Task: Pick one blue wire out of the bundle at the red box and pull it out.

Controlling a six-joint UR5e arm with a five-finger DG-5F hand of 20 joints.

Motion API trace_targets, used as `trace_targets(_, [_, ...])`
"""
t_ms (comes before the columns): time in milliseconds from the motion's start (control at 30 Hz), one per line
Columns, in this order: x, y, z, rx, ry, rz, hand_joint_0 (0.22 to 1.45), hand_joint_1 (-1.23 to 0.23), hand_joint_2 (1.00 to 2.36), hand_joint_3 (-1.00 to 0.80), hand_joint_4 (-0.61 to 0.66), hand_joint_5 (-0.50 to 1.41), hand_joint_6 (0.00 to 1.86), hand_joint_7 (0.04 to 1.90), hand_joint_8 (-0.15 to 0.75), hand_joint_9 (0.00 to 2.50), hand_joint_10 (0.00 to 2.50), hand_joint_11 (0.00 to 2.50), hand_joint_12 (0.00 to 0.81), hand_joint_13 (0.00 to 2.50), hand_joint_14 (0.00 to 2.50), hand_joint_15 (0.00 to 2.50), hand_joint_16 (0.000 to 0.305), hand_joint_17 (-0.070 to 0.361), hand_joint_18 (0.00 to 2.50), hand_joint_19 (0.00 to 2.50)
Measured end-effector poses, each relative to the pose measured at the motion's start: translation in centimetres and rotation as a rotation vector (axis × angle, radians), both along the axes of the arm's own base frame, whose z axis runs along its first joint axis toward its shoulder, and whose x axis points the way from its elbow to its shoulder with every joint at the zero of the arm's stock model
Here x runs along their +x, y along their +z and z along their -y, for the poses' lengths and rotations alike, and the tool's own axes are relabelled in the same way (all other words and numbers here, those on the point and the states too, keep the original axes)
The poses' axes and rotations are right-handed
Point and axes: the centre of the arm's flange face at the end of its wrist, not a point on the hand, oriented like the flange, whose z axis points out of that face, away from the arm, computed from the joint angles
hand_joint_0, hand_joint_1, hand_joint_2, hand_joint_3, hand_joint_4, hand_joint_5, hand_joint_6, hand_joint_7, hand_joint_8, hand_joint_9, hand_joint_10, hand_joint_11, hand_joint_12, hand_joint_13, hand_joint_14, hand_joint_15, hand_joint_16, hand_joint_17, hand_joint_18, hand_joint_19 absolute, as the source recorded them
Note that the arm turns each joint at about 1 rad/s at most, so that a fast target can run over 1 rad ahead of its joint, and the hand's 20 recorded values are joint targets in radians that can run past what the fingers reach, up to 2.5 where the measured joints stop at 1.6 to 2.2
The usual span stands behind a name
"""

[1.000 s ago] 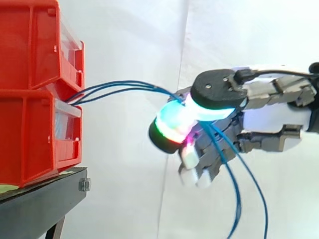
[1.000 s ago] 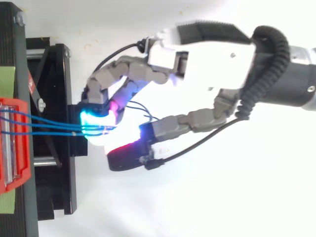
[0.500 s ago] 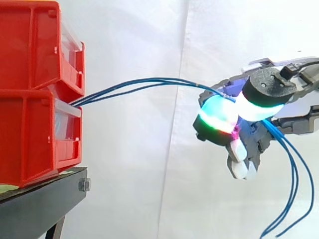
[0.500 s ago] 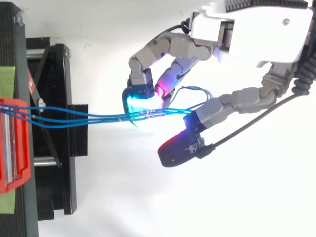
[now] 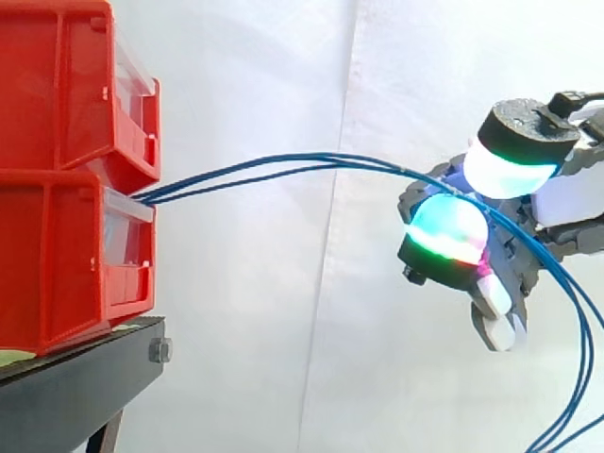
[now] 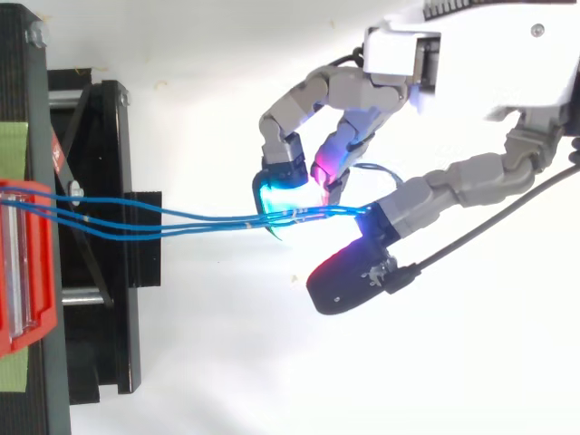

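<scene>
From the side, I have two red bins stacked at the left on the black stand [image 5: 85, 382]. The upper bin [image 5: 57, 85] and the lower bin [image 5: 66, 264] each have a clear front panel, and I cannot tell what lies behind either one. The blue wires [image 5: 321, 160] come out at the top of the lower bin's front, just under the upper bin. They arc to the right in front of the white curtain [image 5: 283, 311] and reach the hand [image 5: 566, 203], well apart from the bins. There they pass between the glowing thumb pad above and the cyan-green fingers [image 5: 445, 231] below, then hang down past the wrist.

From above, the wires [image 6: 199, 221] leave the red bin [image 6: 43, 308] at the left edge and cross over the stand [image 6: 100, 272]. They run as separate strands that draw together near the hand [image 6: 489, 63]. The fingers [image 6: 276, 192] are curled, and I see the cyan pad and the thumb closed on the bundle. I cannot tell whether one strand or all of them are held.
</scene>
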Motion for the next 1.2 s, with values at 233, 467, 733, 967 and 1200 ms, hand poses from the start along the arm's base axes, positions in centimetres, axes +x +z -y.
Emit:
trace_targets(233, [-0.1,0.0,0.1,0.002,0.005,-0.005,0.57,-0.42,1.01,-0.43,0.18,-0.13,0.9,1.17,0.375,0.94,0.01,0.49,0.448,0.95,0.01,0.39,0.058,0.131,0.84,0.51])
trace_targets(467, [-0.1,0.0,0.1,0.004,0.011,-0.005,0.57,-0.53,1.01,-0.3,0.19,-0.13,0.89,1.17,0.38,0.94,0.01,0.49,0.452,0.96,0.01,0.39,0.058,0.131,0.86,0.5])
trace_targets(733, [0.0,0.4,0.2,0.005,0.01,0.002,0.57,-0.67,1.01,-0.22,0.22,-0.12,0.9,1.19,0.401,0.96,0.01,0.5,0.475,0.99,0.01,0.37,0.063,0.143,0.93,0.45])
trace_targets(967, [0.1,0.8,0.3,0.006,0.009,0.006,0.62,-0.83,1.02,-0.17,0.14,-0.14,0.93,1.18,0.375,0.91,0.01,0.5,0.454,0.97,0.01,0.38,0.059,0.133,0.91,0.45])
trace_targets(1200, [0.3,1.8,0.3,0.006,0.012,0.004,0.58,-0.81,1.0,-0.5,0.2,-0.16,0.93,1.08,0.363,0.89,0.01,0.51,0.437,0.96,0.01,0.38,0.058,0.131,0.89,0.46])
